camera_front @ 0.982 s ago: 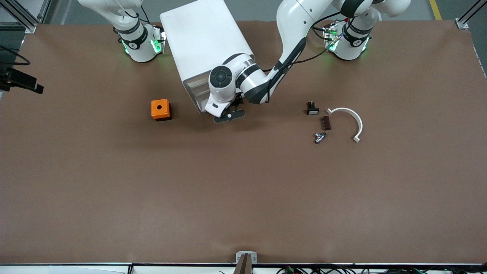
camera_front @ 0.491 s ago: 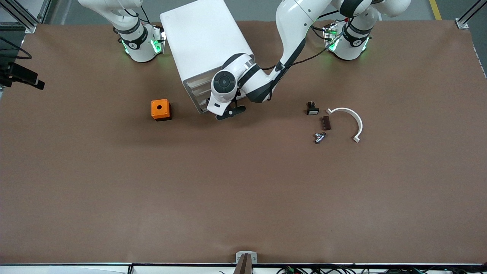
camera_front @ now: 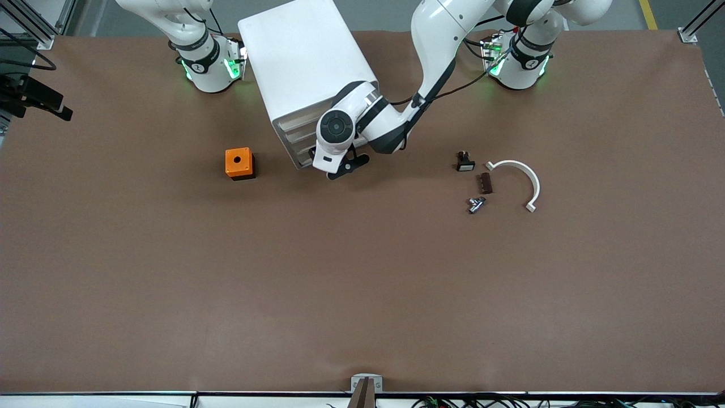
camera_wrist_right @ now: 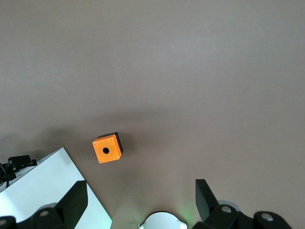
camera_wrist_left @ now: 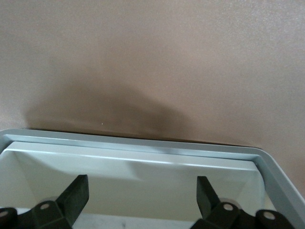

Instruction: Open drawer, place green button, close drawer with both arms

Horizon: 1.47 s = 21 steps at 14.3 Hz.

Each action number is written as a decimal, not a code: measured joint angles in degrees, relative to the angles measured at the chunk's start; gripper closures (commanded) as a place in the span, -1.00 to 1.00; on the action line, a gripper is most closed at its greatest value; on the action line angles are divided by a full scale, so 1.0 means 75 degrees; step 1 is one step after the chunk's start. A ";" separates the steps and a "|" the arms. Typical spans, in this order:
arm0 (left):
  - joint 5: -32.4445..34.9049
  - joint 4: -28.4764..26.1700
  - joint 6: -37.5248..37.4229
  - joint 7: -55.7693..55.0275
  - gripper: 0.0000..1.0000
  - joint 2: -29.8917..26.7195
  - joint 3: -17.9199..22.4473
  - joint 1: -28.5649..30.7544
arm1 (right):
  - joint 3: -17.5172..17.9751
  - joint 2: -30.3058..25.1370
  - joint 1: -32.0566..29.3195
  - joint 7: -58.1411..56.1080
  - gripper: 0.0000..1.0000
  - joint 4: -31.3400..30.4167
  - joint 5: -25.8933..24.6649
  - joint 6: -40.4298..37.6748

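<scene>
- Drawer (camera_front: 294, 137): one of four stacked fronts on the white cabinet (camera_front: 306, 62), which sits on the bench between the two arm bases, fronts angled toward the front camera. All fronts look shut or nearly so; from the left wrist view I can't tell which tray the fingers are at.
- Left end effector (camera_front: 340, 164): fingers spread wide, holding nothing, right at the cabinet's front face. Left wrist view shows both fingers (camera_wrist_left: 76, 198) straddling a pale tray rim (camera_wrist_left: 143, 148).
- Change over the last second: the left end effector has slid in closer to the fronts, from just clear of the cabinet to hard up against it. My read: lining up for the pull, drawer-open step not yet done.
- Button: a small dark part (camera_front: 465, 162) lies toward the left arm's end of the bench; could be it, but no green cap is visible, so unsure. Untouched either way.
- Right end effector (camera_wrist_right: 138, 200): wide open, empty, waiting high over the bench near its own base, looking down on the orange box (camera_front: 239, 163).
- Beside the dark part: brown block (camera_front: 485, 183), metal fitting (camera_front: 476, 204), white curved bracket (camera_front: 518, 178).
- Bench (camera_front: 362, 283): brown mat, aluminium frame posts at the corners, cables along the near edge.
</scene>
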 measured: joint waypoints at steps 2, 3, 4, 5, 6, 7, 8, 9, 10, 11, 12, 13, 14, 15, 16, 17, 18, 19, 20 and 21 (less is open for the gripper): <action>-0.0001 0.0064 0.0000 0.0000 -1.00 -0.0021 0.0015 0.0051 | 0.0008 -0.0137 0.0000 0.0000 -1.00 -0.0166 -0.0007 0.0059; -0.0001 0.0123 -0.0006 0.0000 -1.00 -0.0053 0.0034 0.0127 | 0.0010 -0.0166 0.0000 0.0000 -1.00 -0.0195 -0.0009 0.0075; 0.0030 0.0197 -0.0057 0.0010 -1.00 -0.0103 0.0057 0.0248 | 0.0015 -0.0174 0.0000 0.0000 -1.00 -0.0203 -0.0010 0.0081; 0.0136 0.0261 -0.0133 0.0052 -1.00 -0.0190 0.0071 0.0399 | 0.0017 -0.0175 0.0000 0.0000 -1.00 -0.0203 -0.0011 0.0083; 0.0292 0.0314 -0.0251 0.0129 -1.00 -0.0329 0.0077 0.0590 | 0.0018 -0.0175 0.0000 0.0000 -1.00 -0.0203 -0.0012 0.0087; 0.0420 0.0378 -0.0464 0.0250 -1.00 -0.0524 0.0082 0.0812 | 0.0020 -0.0177 0.0000 0.0000 -1.00 -0.0203 -0.0013 0.0094; 0.0552 0.0439 -0.0741 0.0416 -1.00 -0.0785 0.0090 0.1060 | 0.0021 -0.0178 0.0000 0.0000 -1.00 -0.0204 -0.0014 0.0104; 0.0705 0.0482 -0.1059 0.0684 -1.00 -0.1114 0.0093 0.1336 | 0.0021 -0.0180 0.0000 0.0000 -1.00 -0.0204 -0.0017 0.0112; 0.0835 0.0509 -0.1415 0.1023 -1.00 -0.1469 0.0097 0.1603 | 0.0022 -0.0181 0.0000 0.0000 -1.00 -0.0203 -0.0021 0.0119; 0.0918 0.0520 -0.1827 0.1390 -1.00 -0.1835 0.0106 0.1864 | 0.0022 -0.0182 0.0000 0.0000 -1.00 -0.0203 -0.0025 0.0127; 0.0970 0.0523 -0.2255 0.1772 -1.00 -0.2182 0.0111 0.2130 | 0.0022 -0.0184 0.0000 0.0000 -1.00 -0.0203 -0.0027 0.0130; 0.1049 0.0522 -0.2707 0.2213 -1.00 -0.2513 0.0114 0.2403 | 0.0023 -0.0186 0.0000 0.0000 -1.00 -0.0203 -0.0028 0.0134; 0.1198 0.0516 -0.3129 0.2671 -1.00 -0.2798 0.0117 0.2634 | 0.0022 -0.0186 0.0000 0.0000 -1.00 -0.0203 -0.0029 0.0140; 0.1388 0.0507 -0.3488 0.3108 -1.00 -0.3051 0.0121 0.2832 | 0.0023 -0.0187 0.0000 0.0000 -1.00 -0.0203 -0.0030 0.0143; 0.1513 0.0495 -0.3831 0.3550 -1.00 -0.3299 0.0123 0.3049 | 0.0025 -0.0188 0.0000 0.0000 -1.00 -0.0203 -0.0030 0.0148; 0.1589 0.0478 -0.4078 0.3880 -1.00 -0.3479 0.0128 0.3234 | 0.0027 -0.0188 0.0000 0.0000 -1.00 -0.0204 -0.0030 0.0160; 0.1725 0.0460 -0.4325 0.4204 -1.00 -0.3635 0.0129 0.3428 | 0.0029 -0.0189 0.0000 0.0000 -1.00 -0.0203 -0.0030 0.0170; 0.1865 0.0446 -0.4540 0.4538 -1.00 -0.3765 0.0131 0.3631 | 0.0030 -0.0189 0.0000 0.0000 -1.00 -0.0203 -0.0030 0.0173; 0.1961 0.0438 -0.4747 0.4967 -1.00 -0.3895 0.0131 0.3870 | 0.0031 -0.0190 0.0000 0.0000 -1.00 -0.0203 -0.0032 0.0177; 0.1995 0.0436 -0.4961 0.5462 -1.00 -0.4038 0.0131 0.4155 | 0.0032 -0.0190 0.0000 0.0000 -1.00 -0.0203 -0.0034 0.0179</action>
